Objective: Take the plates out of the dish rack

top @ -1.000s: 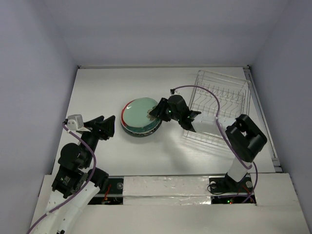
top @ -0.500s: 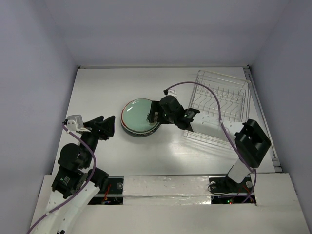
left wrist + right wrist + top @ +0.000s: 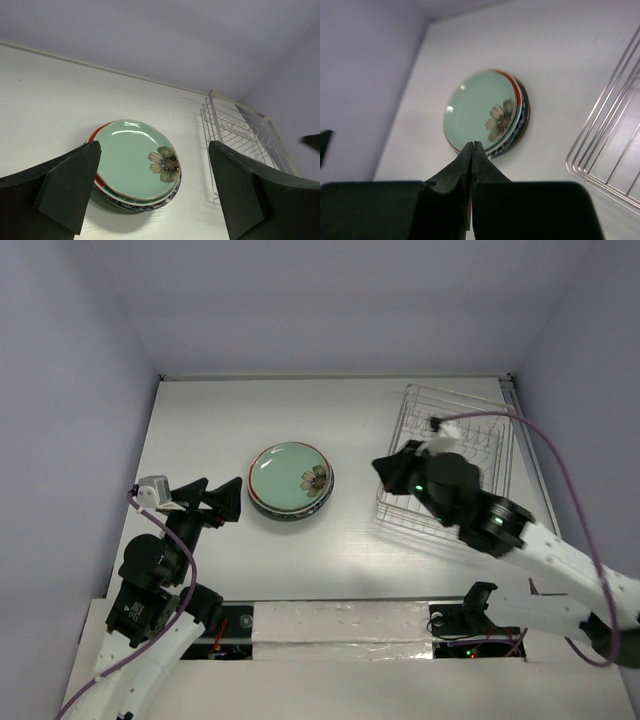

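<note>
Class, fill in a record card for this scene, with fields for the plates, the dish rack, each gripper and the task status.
Plates: stacked flat on the white table, left of the rack
Top plate: pale green with a flower; red and blue-patterned rims show beneath
Dish rack: no plates visible in it
Left gripper: open, empty, facing the stack
Right gripper: shut, empty, by the rack's left side
Task status: looks finished

White table [image 3: 200, 420], pale lilac walls [image 3: 330, 300]
</note>
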Controlling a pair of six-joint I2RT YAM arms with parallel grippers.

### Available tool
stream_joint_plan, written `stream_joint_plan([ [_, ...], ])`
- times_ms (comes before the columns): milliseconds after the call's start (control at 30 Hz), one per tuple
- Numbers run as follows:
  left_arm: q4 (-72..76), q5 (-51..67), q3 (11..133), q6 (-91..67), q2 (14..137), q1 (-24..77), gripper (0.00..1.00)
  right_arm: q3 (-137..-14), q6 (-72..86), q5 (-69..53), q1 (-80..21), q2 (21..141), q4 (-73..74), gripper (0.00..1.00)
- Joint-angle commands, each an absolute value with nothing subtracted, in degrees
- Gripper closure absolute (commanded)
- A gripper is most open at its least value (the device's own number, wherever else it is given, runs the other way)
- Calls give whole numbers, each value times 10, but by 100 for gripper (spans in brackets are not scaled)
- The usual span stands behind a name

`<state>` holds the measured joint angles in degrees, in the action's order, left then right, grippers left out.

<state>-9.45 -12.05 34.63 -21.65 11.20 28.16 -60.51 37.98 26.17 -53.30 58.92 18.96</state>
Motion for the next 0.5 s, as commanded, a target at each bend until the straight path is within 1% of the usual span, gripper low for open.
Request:
stream_joint_plan([
  [0,-85,-119,364,-220,106,285,9,-560,352,331,-533,423,178,100],
  [67,-91,-119,375,-218,109,285,6,-531,345,346,-533,362,178,100],
  [100,-93,-119,381,-218,117,285,5,-523,342,351,-533,334,180,97],
  [133,-98,-119,388,-217,122,285,5,-514,342,359,-533,284,185,91],
  [167,-99,-119,408,-214,128,285,4,-506,342,363,-533,260,186,85],
  [200,-101,-119,420,-210,143,285,4,-490,342,367,-533,238,186,76],
  [233,-105,-119,432,-205,149,285,4,-480,342,378,-533,198,184,55],
  [267,-104,-119,456,-197,156,285,4,-470,342,382,-533,180,183,44],
  [300,-102,-119,464,-193,164,285,4,-454,347,390,-533,167,185,27],
  [400,-84,-119,468,-185,174,285,4,-427,356,399,-533,140,185,13],
  [467,-82,-119,452,-187,179,285,3,-420,359,396,-533,142,180,11],
])
